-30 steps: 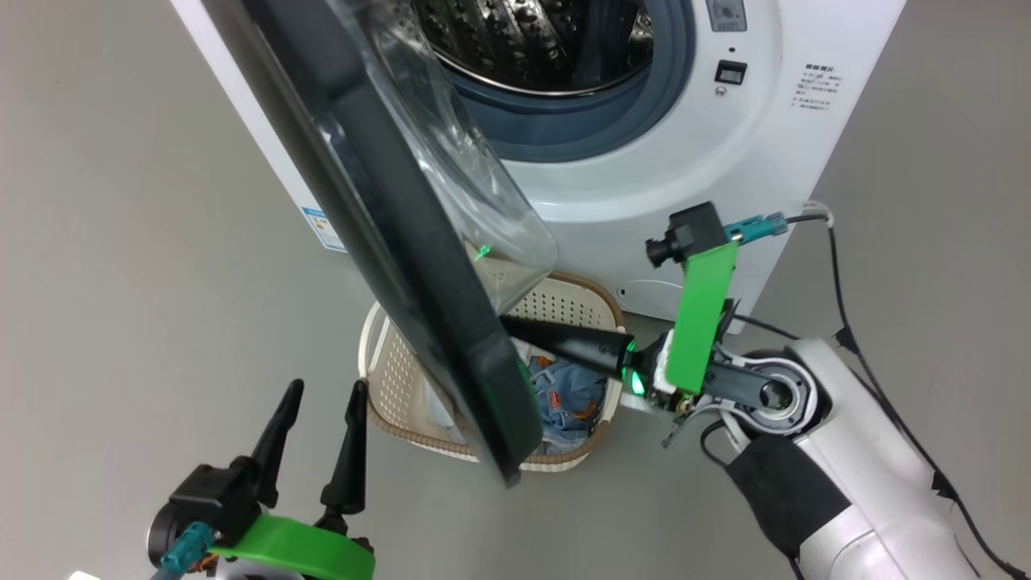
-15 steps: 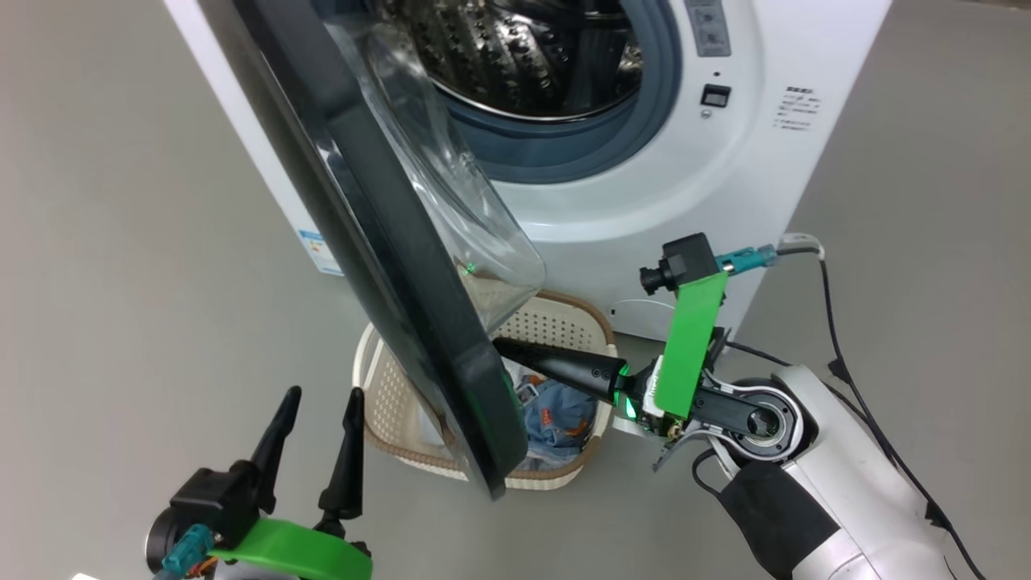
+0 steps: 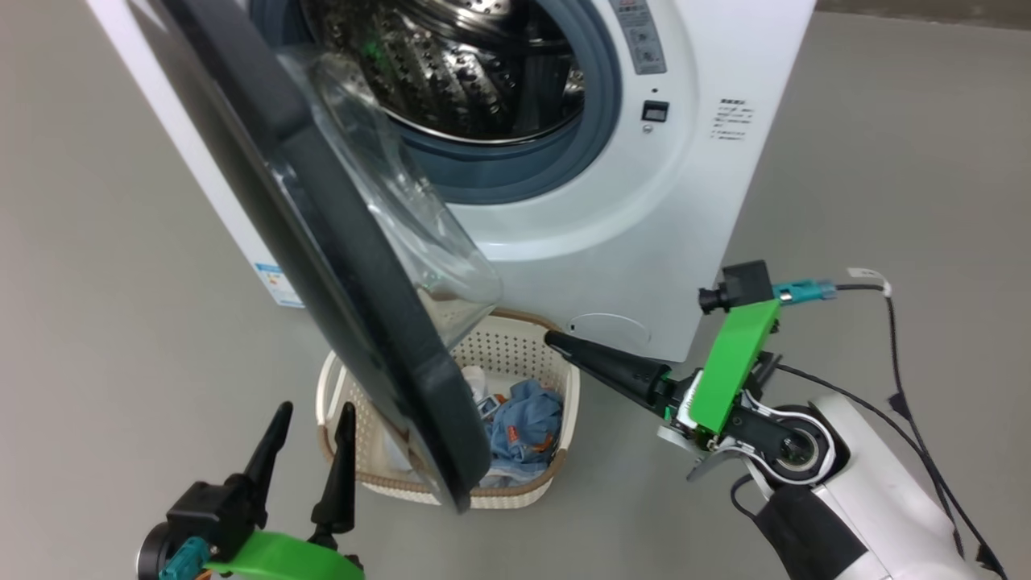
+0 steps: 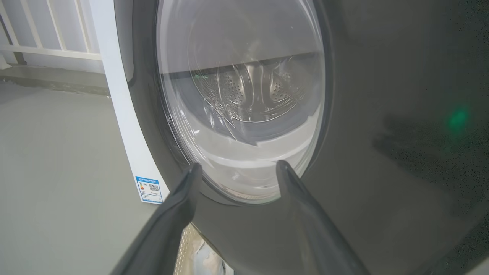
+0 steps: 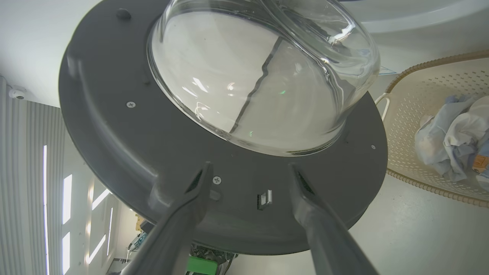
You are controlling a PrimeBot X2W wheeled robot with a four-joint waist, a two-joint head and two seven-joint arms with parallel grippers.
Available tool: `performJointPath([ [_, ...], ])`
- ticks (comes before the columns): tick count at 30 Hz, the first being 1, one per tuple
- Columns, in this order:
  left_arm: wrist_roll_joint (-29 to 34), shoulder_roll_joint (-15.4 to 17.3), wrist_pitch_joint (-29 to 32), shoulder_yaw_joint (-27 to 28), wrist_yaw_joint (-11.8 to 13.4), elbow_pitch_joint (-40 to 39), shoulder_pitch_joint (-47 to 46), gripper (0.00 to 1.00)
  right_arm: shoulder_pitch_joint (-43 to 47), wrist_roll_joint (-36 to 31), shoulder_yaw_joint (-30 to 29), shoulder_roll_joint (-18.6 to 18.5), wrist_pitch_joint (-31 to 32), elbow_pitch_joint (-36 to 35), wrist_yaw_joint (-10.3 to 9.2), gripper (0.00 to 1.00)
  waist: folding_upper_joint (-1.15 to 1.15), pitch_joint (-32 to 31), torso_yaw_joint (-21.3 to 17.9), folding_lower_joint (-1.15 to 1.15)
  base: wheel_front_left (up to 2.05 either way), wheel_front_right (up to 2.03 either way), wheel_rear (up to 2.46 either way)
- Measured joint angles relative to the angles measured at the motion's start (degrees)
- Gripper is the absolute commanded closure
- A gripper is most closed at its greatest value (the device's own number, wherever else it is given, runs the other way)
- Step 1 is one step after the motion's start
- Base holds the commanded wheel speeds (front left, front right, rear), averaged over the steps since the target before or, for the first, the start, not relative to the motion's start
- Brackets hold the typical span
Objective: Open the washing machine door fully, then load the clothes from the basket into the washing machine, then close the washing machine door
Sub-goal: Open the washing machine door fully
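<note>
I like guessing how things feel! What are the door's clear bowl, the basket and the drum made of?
Bowl: probably thick glass, clear and glossy, with sharp bright reflections.
Basket: cream plastic, fairly matt, with neat moulded holes; its brown rim looks woven but may be moulded too.
Drum: shiny metal, likely steel, glinting, with punched holes.

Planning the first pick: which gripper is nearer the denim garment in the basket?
Right. The right gripper hovers by the basket's far right rim, beside the denim garment; the left gripper is in front of the washing machine door, left of the basket.
</note>
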Motion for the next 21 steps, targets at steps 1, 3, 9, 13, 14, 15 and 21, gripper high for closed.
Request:
performJointPath([
  [1, 0.0, 0.0, 0.0, 0.1, 0.0, 0.0, 0.0, 0.00, 0.2, -0.4, 0.0, -0.4, -0.8, 0.0, 0.00, 0.00, 0.00, -0.2, -0.3, 0.00, 0.00, 0.00, 0.00],
  [3, 0.0, 0.2, 0.0, 0.5, 0.0, 0.0, 0.6, 0.00, 0.8, -0.9, 0.1, -1.1, -2.2, 0.0, 0.00, 0.00, 0.00, -0.5, -0.8, 0.00, 0.00, 0.00, 0.00],
  [9, 0.0, 0.9, 0.0, 1.0, 0.0, 0.0, 1.7, 0.00, 2.9, -2.5, 1.2, -3.8, -6.9, -0.1, 0.00, 0.00, 0.00, -1.4, -2.3, 0.00, 0.00, 0.00, 0.00],
  [13, 0.0, 1.1, 0.0, 1.5, 0.0, 0.0, 2.0, 0.00, 3.7, -3.6, 2.0, -5.2, -9.3, -0.2, 0.00, 0.00, 0.00, -1.7, -3.0, 0.00, 0.00, 0.00, 0.00],
  [14, 0.0, 1.1, 0.0, 1.7, 0.0, 0.0, 2.0, 0.00, 3.9, -3.8, 2.2, -5.6, -10.1, -0.3, 0.00, 0.00, 0.00, -1.8, -3.2, 0.00, 0.00, 0.00, 0.00],
  [15, 0.0, 1.1, 0.0, 1.8, 0.0, 0.0, 2.0, 0.00, 4.2, -4.3, 2.6, -6.2, -10.9, -0.5, 0.00, 0.00, 0.00, -1.9, -3.4, 0.00, 0.00, 0.00, 0.00],
  [21, 0.0, 1.1, 0.0, 2.8, 0.0, -0.2, 2.5, 0.00, 5.8, -5.4, 5.6, -9.3, -16.1, -0.6, 0.00, 0.00, 0.00, -2.5, -4.7, 0.00, 0.00, 0.00, 0.00],
])
